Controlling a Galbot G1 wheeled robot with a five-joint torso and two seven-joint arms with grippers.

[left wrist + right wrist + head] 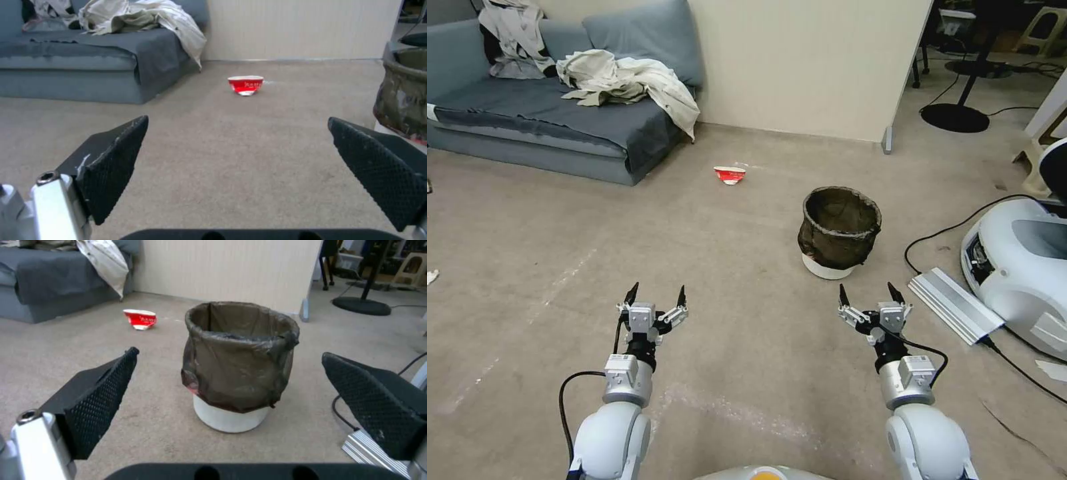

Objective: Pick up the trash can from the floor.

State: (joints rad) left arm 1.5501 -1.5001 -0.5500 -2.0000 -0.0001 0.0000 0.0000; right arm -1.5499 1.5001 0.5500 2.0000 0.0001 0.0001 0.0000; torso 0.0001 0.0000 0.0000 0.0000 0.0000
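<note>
The trash can [838,231] stands upright on the beige floor [560,267], right of centre: a small white bin under a dark bag folded over its rim. The right wrist view has the trash can [240,363] straight ahead, white base showing. My right gripper [867,292] hovers open just short of it, a little to its right; nothing lies between its jaws [229,356]. Further left, my left gripper [656,292] is open over bare floor, away from the bin. In the left wrist view the trash can [402,93] shows at the edge, beyond the open gripper [238,121].
A crumpled red-and-white paper cup [730,175] lies beyond the bin. A grey sofa [554,120] with clothes stands at far left, a wall panel [807,67] behind. At right lie a ribbed metal bar [954,303], black cables [954,227] and a white machine [1020,267].
</note>
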